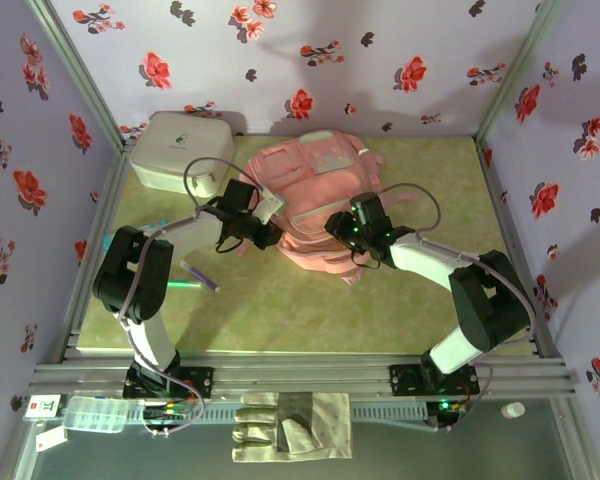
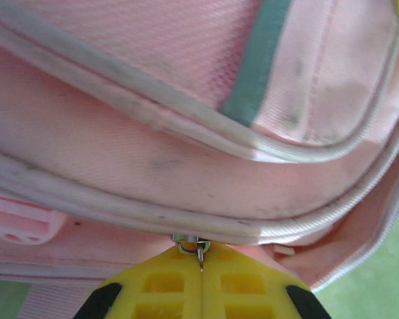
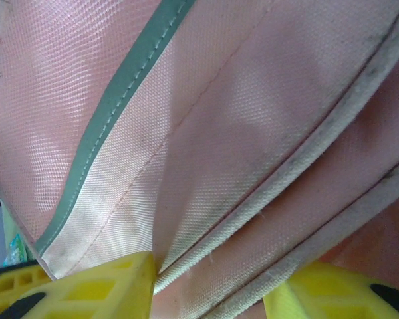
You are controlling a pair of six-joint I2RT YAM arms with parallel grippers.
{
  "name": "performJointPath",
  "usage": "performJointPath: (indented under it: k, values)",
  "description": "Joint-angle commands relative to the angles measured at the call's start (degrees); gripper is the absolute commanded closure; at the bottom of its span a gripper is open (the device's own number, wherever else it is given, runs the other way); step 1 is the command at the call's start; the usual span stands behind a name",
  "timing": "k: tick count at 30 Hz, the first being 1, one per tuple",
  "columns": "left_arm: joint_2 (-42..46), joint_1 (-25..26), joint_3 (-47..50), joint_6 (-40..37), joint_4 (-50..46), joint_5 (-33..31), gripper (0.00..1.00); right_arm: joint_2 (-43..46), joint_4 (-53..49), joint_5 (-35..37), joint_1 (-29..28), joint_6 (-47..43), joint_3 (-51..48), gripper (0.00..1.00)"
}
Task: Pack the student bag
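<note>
The bag (image 1: 310,190) is lying flat at the back centre of the table (image 1: 280,310), just beside a white case (image 1: 178,150). The overhead view is showing both arms reaching to its near edge. The left wrist view is adding detail: the left gripper (image 2: 201,259) is pinching fully together on a metal zip pull (image 2: 189,244). The right wrist view is showing the right gripper (image 3: 213,289) standing partly apart, straddling the bag's piped seams (image 3: 272,189).

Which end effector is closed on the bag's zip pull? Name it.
The left end effector: its yellow fingers meet on the student bag's metal zip pull. The right end effector gapes around fabric piping.
</note>
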State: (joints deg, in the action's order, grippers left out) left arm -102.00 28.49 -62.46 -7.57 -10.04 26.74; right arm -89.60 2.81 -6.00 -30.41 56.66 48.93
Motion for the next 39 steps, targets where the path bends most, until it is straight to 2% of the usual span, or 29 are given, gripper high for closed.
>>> performJointPath:
  k: [1,8,11,15,19,21,25,30,37,39]
  values:
    - [3.1,3.8,1.0,0.7,-3.5,3.3,1.00,-1.4,3.6,1.2,-1.1,1.9,1.4,0.56]
    - [4.1,8.6,0.1,3.9,-3.6,3.7,0.99,-1.7,2.7,2.3,-1.3,1.4,2.2,0.56]
    - [5.6,7.7,0.5,5.4,-3.4,3.4,0.86,0.0,0.8,4.0,-1.3,0.1,1.5,0.54]
    - [9.0,4.5,3.0,9.0,-1.8,3.4,0.61,3.8,-4.3,7.5,-1.3,-2.8,0.7,0.48]
    - [12.2,0.7,6.1,19.3,2.3,2.0,0.47,7.6,-8.8,11.3,-1.3,-5.8,-0.3,0.41]
    - [13.2,-0.8,7.1,28.9,4.0,-3.2,0.44,9.1,-10.5,12.4,-1.3,-7.1,-0.5,0.38]
    - [11.6,-1.5,7.8,43.6,6.7,-5.6,0.44,10.3,-11.8,13.2,-1.4,-8.4,-0.6,0.36]
    - [8.8,-1.5,7.0,56.4,10.3,-6.4,0.49,10.2,-11.5,12.7,-1.6,-8.1,-0.5,0.36]
    - [3.0,-1.6,5.1,63.6,15.4,-5.5,0.51,10.1,-11.0,12.5,-2.1,-7.8,-0.7,0.36]
    - [1.6,-1.6,4.6,65.0,17.4,-4.5,0.56,10.4,-11.1,12.7,-2.2,-7.8,-1.0,0.36]
